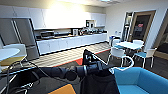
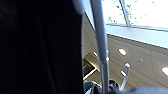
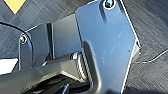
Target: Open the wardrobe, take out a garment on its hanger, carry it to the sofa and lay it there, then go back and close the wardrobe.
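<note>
Now, from the head view, your left pincer (image 1: pixel 106 67) grips the hanger (image 1: pixel 124 65), hook pointing right over the sofa (image 1: pixel 147 81); the garment (image 1: pixel 100 83) hangs straight down, bottom cut off. Left wrist: black cloth, white bar upright. Right wrist: pincer state, cannot tell.

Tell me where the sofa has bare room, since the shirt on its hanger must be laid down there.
The sofa shows a bare blue seat between its curved back and the hanging black garment. The left gripper carries the white hanger beside the sofa's near end. Behind, it is crowded: white table ringed by chairs.
</note>
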Available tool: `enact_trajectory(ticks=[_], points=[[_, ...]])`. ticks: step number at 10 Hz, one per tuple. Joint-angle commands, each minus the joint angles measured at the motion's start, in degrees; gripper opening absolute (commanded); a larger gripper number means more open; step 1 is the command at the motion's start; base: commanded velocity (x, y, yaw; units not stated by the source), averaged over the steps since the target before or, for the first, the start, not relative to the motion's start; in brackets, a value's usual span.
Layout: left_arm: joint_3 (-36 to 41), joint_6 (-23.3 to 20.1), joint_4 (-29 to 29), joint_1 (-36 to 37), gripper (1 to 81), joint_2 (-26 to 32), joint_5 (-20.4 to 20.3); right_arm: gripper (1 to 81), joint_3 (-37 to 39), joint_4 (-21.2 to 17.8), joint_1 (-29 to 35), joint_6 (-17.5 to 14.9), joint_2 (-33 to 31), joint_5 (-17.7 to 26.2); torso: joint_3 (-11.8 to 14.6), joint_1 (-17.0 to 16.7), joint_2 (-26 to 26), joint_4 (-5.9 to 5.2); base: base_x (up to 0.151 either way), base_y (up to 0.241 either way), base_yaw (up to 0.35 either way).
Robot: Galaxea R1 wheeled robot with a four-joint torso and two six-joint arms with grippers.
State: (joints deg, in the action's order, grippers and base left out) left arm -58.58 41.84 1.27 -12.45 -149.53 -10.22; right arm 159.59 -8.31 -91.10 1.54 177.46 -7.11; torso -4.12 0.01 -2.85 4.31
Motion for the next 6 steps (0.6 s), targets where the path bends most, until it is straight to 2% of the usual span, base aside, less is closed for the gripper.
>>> enact_trajectory(ticks=[1, 2, 3, 5, 6], points=[[1.4, -1.1, 2.0, 9.3, 1.0, -0.2, -1.2, 81.1, -0.3, -0.2, 2.1, 0.0, 0.2, 3.1, 0.0, 0.0, 0.0, 0.00, 0.000, 0.000, -0.295], [1.3, -1.1, 2.0, 9.3, 1.0, -0.3, -1.1, 81.1, -0.4, 0.0, 2.0, 0.0, 0.2, 3.1, -3.7, 0.0, 0.0, 0.00, 0.000, 0.000, -0.296], [1.1, -1.1, 2.0, 9.3, 1.0, -0.4, -1.1, 81.1, -0.4, 0.0, 2.0, 0.0, 0.2, 3.1, -5.4, 0.0, 0.0, 0.00, 0.000, 0.000, -0.296], [1.1, -1.1, 2.0, 9.3, 1.0, -0.5, -1.1, 81.1, -0.4, 0.0, 2.2, 0.0, 0.1, 3.1, -6.9, 0.0, 0.0, 0.00, 0.000, 0.000, -0.295], [1.1, -1.1, 2.0, 9.3, 1.0, -0.6, -1.1, 81.1, -0.4, 0.0, 2.2, 0.0, 0.1, 3.1, -3.6, 0.0, 0.0, 0.00, 0.000, 0.000, -0.295]])
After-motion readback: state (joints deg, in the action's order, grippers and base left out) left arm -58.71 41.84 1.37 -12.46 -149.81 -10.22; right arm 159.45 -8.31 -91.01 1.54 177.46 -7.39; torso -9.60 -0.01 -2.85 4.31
